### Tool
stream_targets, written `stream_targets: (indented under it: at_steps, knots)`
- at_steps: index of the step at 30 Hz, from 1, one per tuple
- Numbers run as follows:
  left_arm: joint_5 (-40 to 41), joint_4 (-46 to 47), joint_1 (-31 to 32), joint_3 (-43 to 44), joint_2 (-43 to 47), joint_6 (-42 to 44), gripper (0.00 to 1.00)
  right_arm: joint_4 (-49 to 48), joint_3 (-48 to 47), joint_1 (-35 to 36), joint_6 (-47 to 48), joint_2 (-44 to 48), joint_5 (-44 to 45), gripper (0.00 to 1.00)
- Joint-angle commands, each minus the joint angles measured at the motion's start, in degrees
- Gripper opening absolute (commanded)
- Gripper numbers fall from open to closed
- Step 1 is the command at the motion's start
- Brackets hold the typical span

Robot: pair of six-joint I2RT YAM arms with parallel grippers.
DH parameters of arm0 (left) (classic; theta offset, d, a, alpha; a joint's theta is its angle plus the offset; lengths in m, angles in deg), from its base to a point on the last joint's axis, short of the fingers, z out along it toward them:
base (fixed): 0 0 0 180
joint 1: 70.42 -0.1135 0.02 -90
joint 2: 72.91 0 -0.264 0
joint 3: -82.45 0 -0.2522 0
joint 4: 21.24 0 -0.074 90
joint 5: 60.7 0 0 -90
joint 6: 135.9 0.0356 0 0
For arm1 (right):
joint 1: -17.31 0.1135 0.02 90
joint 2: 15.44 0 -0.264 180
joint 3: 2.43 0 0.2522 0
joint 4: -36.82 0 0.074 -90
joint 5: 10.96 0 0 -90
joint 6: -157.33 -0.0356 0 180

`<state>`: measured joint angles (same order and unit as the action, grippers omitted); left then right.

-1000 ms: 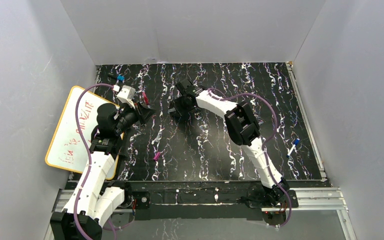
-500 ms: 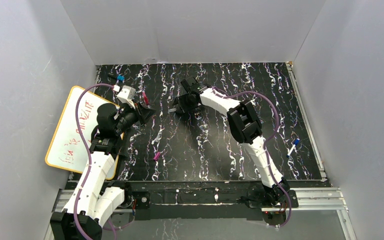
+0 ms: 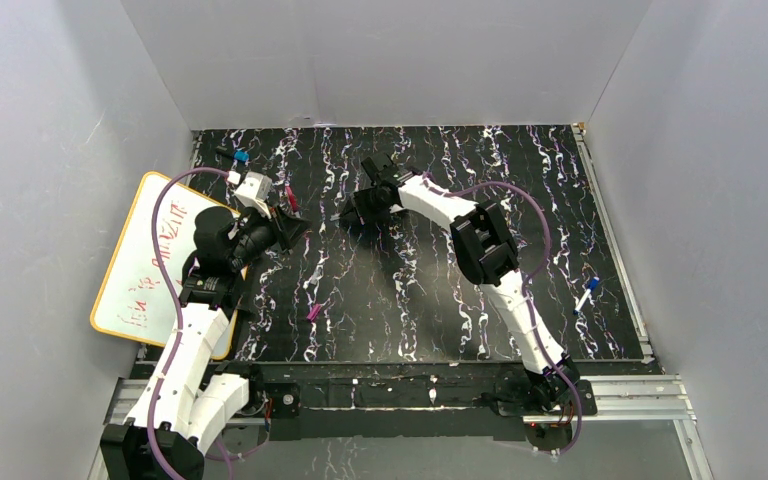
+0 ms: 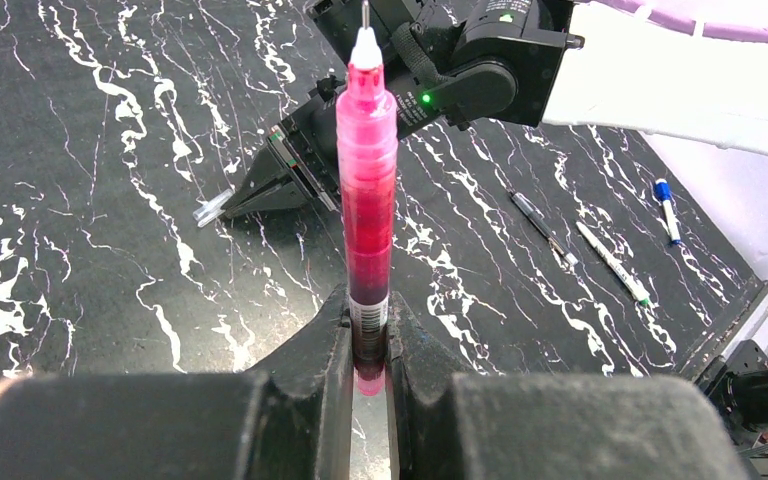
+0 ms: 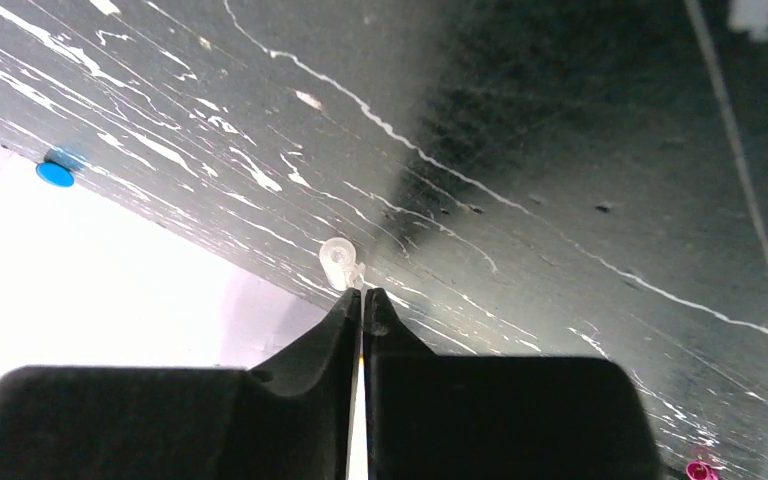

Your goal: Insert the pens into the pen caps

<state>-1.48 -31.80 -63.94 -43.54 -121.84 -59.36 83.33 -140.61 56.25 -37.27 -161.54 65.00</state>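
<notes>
Holding the pink pen [image 4: 367, 190] upright, my left gripper [image 4: 370, 345] is clamped on its lower barrel. Just ahead, my right gripper [image 5: 362, 297] is nearly closed and empty, with the clear cap [image 5: 336, 258] lying just past its tips. The magenta cap [image 3: 313, 312] lies well apart from both.
</notes>
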Motion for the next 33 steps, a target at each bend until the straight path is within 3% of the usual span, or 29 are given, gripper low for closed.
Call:
stream_targets:
  at_steps: [1, 2, 11, 14, 21, 24, 26, 28, 30, 33]
  knots:
    - [0.07, -0.54, -0.24, 2.46, 1.38, 1.02, 0.00, 1.22, 0.68, -0.17, -1.75, -3.09, -4.27, 0.05]
    - [0.11, -0.56, -0.24, 2.44, 1.38, 1.05, 0.00, 0.95, 0.94, -0.28, -1.75, -3.18, -4.76, 0.01]
    - [0.44, -0.92, -0.15, 2.51, 1.51, 1.30, 0.00, 3.47, 4.10, -1.77, 1.84, -1.25, -3.59, 0.01]
    - [0.35, -0.80, -0.15, 2.51, 1.42, 1.32, 0.00, 4.04, 0.62, -1.89, 3.82, -2.05, -3.35, 0.02]
    - [0.15, -0.77, -0.15, 2.47, 1.29, 1.32, 0.00, -10.25, -3.72, -1.48, 13.07, -1.43, -2.57, 0.11]
    - [0.06, -0.73, -0.15, 2.53, 1.20, 1.41, 0.00, -10.17, -5.64, -1.10, 24.26, 3.39, 4.23, 0.19]
    - [0.28, -0.96, -0.15, 2.61, 1.37, 1.49, 0.00, -6.59, -5.66, -1.99, 39.68, 7.30, 10.49, 0.27]
    - [0.12, -0.78, -0.15, 2.64, 1.47, 1.50, 0.00, -9.92, -2.39, -2.60, 59.44, 9.33, 3.34, 0.34]
    - [-0.04, -0.69, -0.15, 2.64, 1.38, 1.41, 0.00, -14.03, 0.77, -1.80, 73.00, 9.97, -5.36, 0.46]
    - [-0.24, -0.47, -0.15, 2.55, 1.03, 1.32, 0.00, -7.88, -6.78, 2.37, 89.35, 4.28, -0.99, 0.53]
